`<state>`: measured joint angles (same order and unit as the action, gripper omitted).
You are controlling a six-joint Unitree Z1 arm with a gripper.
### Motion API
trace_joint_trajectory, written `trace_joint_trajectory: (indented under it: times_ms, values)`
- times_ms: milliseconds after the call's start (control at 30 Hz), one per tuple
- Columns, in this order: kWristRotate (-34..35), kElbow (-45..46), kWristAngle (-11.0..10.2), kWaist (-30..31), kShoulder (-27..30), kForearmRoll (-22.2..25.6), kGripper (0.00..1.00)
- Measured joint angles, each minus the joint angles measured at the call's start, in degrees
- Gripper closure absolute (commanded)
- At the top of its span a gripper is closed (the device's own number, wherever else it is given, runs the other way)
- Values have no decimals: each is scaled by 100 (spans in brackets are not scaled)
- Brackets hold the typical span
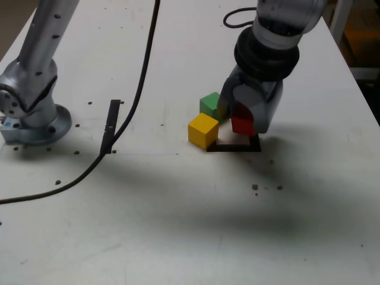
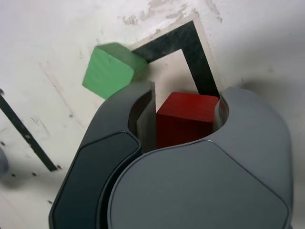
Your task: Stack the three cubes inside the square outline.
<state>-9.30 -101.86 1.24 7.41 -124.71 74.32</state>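
Observation:
My gripper [image 1: 240, 122] is shut on the red cube [image 1: 242, 124], which shows between the two jaws in the wrist view as the red cube [image 2: 187, 118]. It hangs low over the white centre of the square outline [image 1: 237, 146]; I cannot tell whether it touches down. The yellow cube [image 1: 203, 130] rests on the table at the outline's corner on the exterior view's left. Just behind it sits the green cube [image 1: 210, 105], close beside the gripper. In the wrist view the green cube [image 2: 112, 69] lies at a corner of the square outline [image 2: 193, 52]. My gripper [image 2: 186, 102] hides part of the outline.
A straight black strip [image 1: 110, 126] lies on the white table [image 1: 178, 225] at the exterior view's left. A black cable [image 1: 140, 77] runs past it. The arm's grey base [image 1: 32, 116] stands at the far left edge. Small holes dot the tabletop.

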Motion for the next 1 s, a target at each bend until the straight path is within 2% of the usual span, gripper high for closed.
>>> trace_joint_trajectory:
  times_ms: [200,467,600,800,1000]
  values:
    - [389,313,41,-8,-28,-49,75]
    - [405,634,146,-33,-66,-541,75]
    - [404,729,192,-55,-36,-624,75]
    - [432,608,128,-53,-38,-568,75]
    - [583,688,65,-97,-55,-311,75]
